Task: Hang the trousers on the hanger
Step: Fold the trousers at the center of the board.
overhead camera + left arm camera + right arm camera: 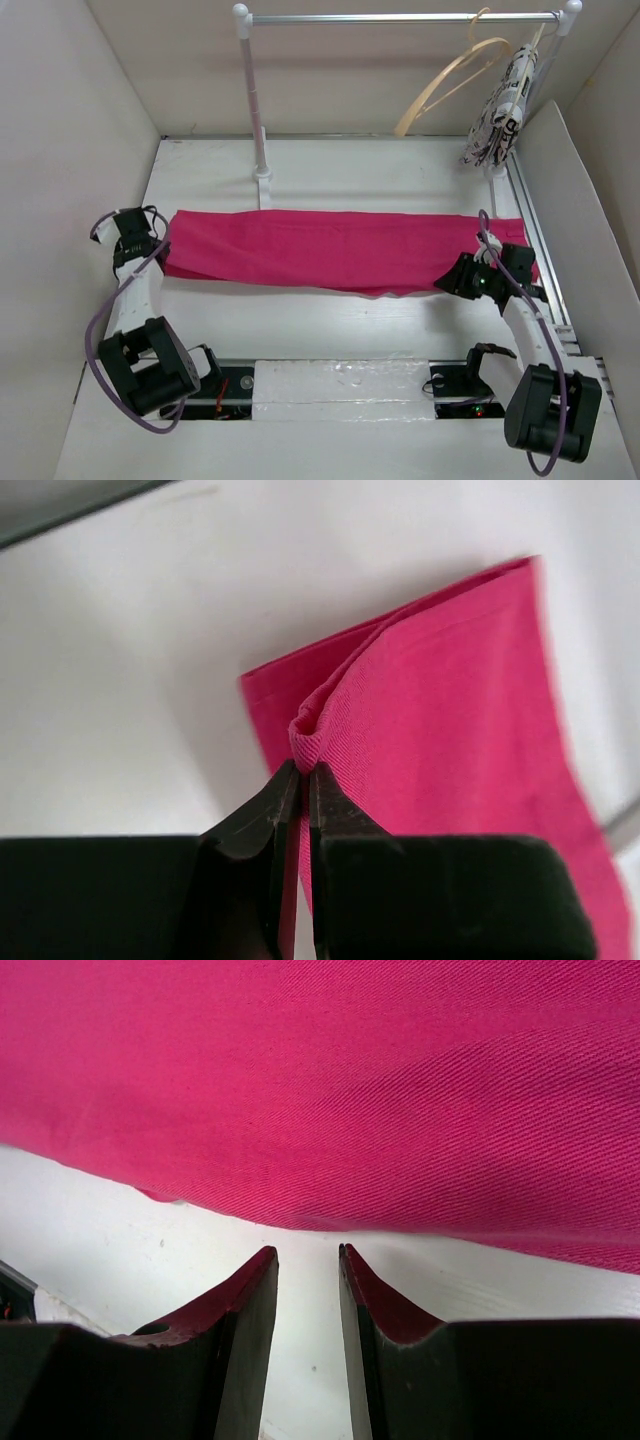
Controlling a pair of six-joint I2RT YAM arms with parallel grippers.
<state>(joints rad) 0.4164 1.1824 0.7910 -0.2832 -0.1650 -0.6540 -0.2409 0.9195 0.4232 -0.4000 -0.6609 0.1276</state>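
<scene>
The magenta-pink trousers (330, 250) lie folded in a long band across the white table. My left gripper (163, 250) is at their left end, shut on a pinched ridge of the cloth. In the left wrist view the black jaws (303, 768) meet on a fold of the trousers (450, 730). My right gripper (442, 283) sits at the near edge of the right end. In the right wrist view it stands open (307, 1250), with only bare table between the fingers and the trousers (350, 1080) just beyond the tips. The tan wooden hanger (450, 80) hangs on the rail at the back right.
A white rail (400, 17) on two posts spans the back, its left post (258, 120) standing just behind the trousers. A black-and-white patterned garment (500, 110) hangs at its right end beside the hanger. White walls close in on both sides.
</scene>
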